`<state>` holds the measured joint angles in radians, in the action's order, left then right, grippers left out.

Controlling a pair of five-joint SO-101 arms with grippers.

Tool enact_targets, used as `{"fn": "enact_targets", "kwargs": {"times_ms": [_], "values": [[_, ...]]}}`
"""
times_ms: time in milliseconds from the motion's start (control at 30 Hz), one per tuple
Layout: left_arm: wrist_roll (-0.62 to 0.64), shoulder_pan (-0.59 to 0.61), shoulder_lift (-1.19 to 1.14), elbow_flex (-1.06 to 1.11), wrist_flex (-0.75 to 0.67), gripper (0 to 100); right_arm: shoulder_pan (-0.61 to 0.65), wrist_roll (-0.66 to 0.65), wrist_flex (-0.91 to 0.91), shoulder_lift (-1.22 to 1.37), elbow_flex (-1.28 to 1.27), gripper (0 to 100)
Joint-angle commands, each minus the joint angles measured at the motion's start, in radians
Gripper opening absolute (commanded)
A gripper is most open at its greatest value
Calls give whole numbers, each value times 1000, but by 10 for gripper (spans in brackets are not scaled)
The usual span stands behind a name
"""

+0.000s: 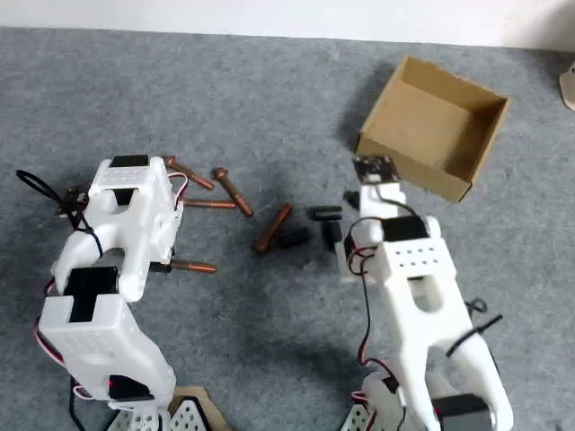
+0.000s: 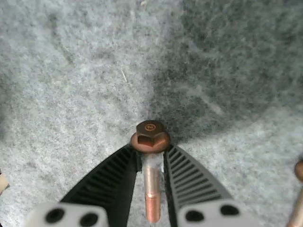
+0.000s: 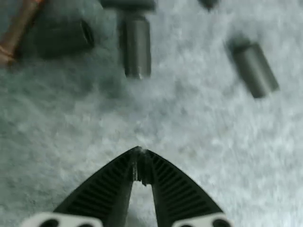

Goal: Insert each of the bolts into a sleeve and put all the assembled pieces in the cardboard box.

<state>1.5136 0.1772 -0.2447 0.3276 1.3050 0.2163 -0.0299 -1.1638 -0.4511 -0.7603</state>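
The left claw (image 2: 151,156) is clenched on a copper-coloured hex-head metal bolt (image 2: 150,136), whose shank lies between its ribbed black fingers (image 2: 111,177) above the grey felt surface (image 1: 269,99). More loose copper bolts (image 1: 232,191) lie toward the middle, 1 against a short dark cylindrical sleeve (image 1: 294,237). The right claw (image 3: 141,165) is pinched together on nothing near the sleeves, and the open-topped brown cardboard box (image 1: 431,126) sits farther right.

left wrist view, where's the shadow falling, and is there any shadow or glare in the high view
Left wrist view: a dark shadow lies across the carpet beyond the bolt clamped in the left gripper. High view: a soft shadow sits on the carpet beside the cardboard box, with no glare.
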Motion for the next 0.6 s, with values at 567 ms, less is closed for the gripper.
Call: {"fn": "enact_targets", "kwargs": {"times_ms": [567], "values": [[-9, 12, 7, -41, 8, 5, 41, 8, 354, 275, 62, 237]]}}
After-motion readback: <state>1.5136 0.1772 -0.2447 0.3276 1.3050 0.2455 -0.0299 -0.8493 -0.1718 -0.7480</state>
